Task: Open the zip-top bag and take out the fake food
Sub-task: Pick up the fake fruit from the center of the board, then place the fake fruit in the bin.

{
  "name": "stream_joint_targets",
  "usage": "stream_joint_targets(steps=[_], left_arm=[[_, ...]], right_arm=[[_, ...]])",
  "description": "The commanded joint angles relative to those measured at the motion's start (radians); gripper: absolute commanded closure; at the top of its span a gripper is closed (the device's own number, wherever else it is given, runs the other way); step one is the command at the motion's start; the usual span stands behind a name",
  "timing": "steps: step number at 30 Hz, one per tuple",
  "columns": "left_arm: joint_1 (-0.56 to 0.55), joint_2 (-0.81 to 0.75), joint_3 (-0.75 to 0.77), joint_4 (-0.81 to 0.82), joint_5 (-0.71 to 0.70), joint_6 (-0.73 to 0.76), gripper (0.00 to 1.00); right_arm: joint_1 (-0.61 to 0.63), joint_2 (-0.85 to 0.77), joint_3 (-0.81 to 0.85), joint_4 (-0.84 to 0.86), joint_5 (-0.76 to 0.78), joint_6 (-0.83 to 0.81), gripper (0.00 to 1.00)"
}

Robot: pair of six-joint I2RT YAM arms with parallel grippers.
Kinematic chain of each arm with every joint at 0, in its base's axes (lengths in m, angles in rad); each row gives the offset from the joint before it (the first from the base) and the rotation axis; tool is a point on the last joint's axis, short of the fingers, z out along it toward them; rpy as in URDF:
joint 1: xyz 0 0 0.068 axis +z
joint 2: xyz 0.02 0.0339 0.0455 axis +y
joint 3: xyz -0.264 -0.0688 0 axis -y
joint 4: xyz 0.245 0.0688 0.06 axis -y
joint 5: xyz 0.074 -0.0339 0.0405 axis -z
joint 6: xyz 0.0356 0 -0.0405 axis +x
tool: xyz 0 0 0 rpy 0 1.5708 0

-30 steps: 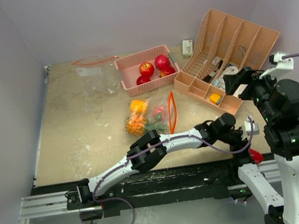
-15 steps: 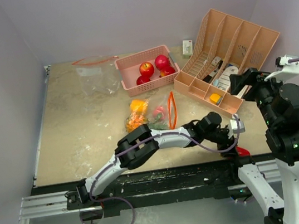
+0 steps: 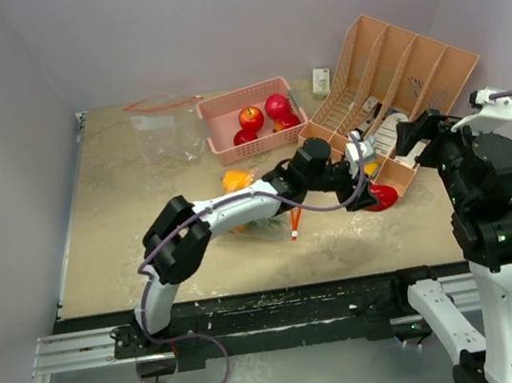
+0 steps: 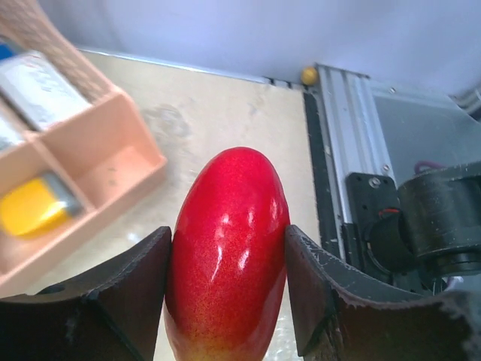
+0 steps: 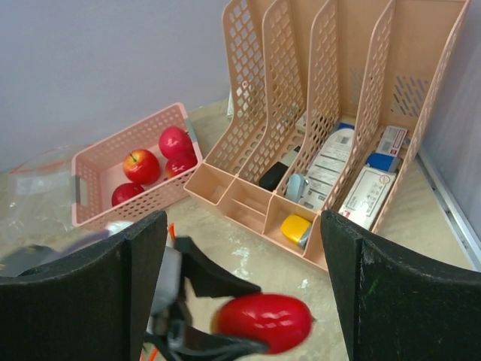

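My left gripper (image 3: 378,190) is shut on a glossy red oval fruit (image 3: 383,197), held above the table beside the peach organiser's front. The fruit fills the left wrist view (image 4: 225,256) between both fingers and shows in the right wrist view (image 5: 263,323). The zip-top bag (image 3: 267,199) with an orange seal lies mid-table under the left arm, holding an orange pineapple (image 3: 234,216) and a yellow pepper (image 3: 235,179). My right gripper (image 5: 240,293) is open and empty, raised at the right. A pink basket (image 3: 215,113) holds four red fruits (image 3: 251,118).
A peach file organiser (image 3: 386,95) with small front compartments stands at the back right, holding cartons, bottles and a yellow item (image 5: 296,228). An empty clear bag (image 3: 165,133) lies at the back left. A small white box (image 3: 320,80) stands by the back wall.
My left gripper has swung with the red fruit from the table's near right edge up and back toward the organiser's front. The right arm has barely moved.
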Motion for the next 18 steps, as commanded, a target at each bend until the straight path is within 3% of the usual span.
stream_joint_targets(steps=[1, 10, 18], left_arm=[[0.079, -0.117, 0.04, -0.11, -0.1, 0.076, 0.59], [0.367, -0.095, 0.166, -0.243, -0.237, 0.007, 0.58], [0.584, -0.065, 0.146, -0.241, -0.417, -0.142, 0.62]], right_arm=[[-0.004, 0.043, 0.037, 0.066, 0.032, -0.019, 0.16], [-0.004, 0.095, 0.031, 0.08, -0.013, 0.0, 0.16], [-0.004, 0.11, -0.026, 0.109, -0.13, 0.052, 0.17]])
